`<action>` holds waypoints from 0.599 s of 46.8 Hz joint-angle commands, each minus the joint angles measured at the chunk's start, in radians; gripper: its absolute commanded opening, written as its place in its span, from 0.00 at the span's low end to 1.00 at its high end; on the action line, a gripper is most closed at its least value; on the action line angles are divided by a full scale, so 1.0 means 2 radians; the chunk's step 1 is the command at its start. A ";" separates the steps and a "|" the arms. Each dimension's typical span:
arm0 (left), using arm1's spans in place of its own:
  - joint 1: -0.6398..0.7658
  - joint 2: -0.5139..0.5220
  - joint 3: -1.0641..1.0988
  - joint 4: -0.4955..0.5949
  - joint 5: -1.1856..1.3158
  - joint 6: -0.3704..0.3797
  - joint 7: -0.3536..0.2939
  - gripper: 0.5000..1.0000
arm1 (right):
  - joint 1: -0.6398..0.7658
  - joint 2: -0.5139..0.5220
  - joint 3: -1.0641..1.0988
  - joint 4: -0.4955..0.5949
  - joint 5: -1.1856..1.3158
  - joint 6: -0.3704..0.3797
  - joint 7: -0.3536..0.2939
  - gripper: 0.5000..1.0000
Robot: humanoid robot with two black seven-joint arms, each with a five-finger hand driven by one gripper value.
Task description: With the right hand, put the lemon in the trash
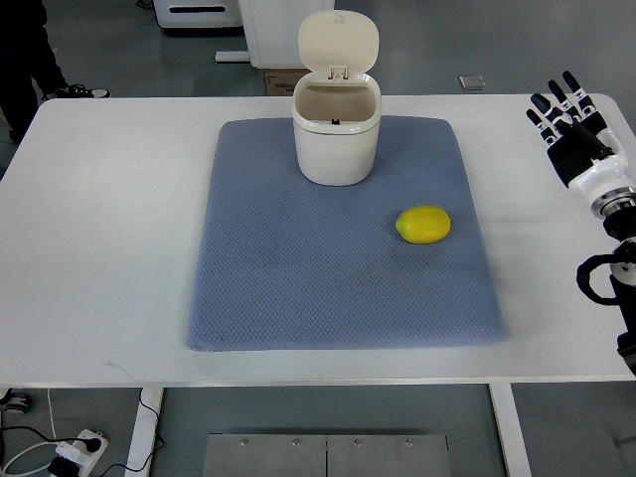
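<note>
A yellow lemon (423,225) lies on the right part of a blue-grey mat (298,278). A cream trash bin (336,129) stands at the mat's far edge with its lid flipped up and its mouth open. My right hand (568,121) is at the table's right side, well to the right of the lemon and apart from it. Its black fingers are spread and hold nothing. The left arm does not show.
The mat lies on a white table (99,238). A person's dark legs and shoes (30,60) show at the far left beyond the table. A power strip with cables (70,452) lies on the floor at the lower left.
</note>
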 commanded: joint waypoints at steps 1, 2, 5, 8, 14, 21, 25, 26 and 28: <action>0.000 0.000 0.000 0.000 0.000 0.000 0.000 1.00 | 0.000 -0.006 0.000 0.000 0.003 0.000 0.001 1.00; 0.000 0.000 0.000 0.000 0.000 0.000 0.000 1.00 | 0.000 -0.008 0.000 0.000 0.004 0.000 0.000 1.00; 0.000 0.000 0.000 0.000 0.000 0.000 0.000 1.00 | 0.000 -0.010 0.000 0.000 0.005 0.000 0.001 1.00; 0.000 0.000 0.000 0.000 0.000 0.000 0.000 1.00 | 0.001 -0.012 0.000 0.001 0.005 0.000 0.001 1.00; 0.000 0.000 0.000 0.000 0.000 0.000 0.000 1.00 | 0.001 -0.014 0.000 0.002 0.005 0.001 0.001 1.00; 0.000 0.000 0.000 0.000 0.000 0.000 0.000 1.00 | 0.001 -0.014 -0.001 0.001 0.005 0.001 0.005 1.00; 0.000 0.000 0.000 0.000 0.000 0.000 0.000 1.00 | 0.001 -0.012 -0.001 0.001 0.006 0.001 0.018 1.00; 0.000 0.000 0.000 0.000 0.000 0.000 0.000 1.00 | 0.001 -0.012 -0.002 0.001 0.007 0.001 0.023 1.00; 0.000 0.000 0.000 0.000 0.000 0.000 0.000 1.00 | 0.002 -0.012 -0.002 0.000 0.012 0.001 0.032 1.00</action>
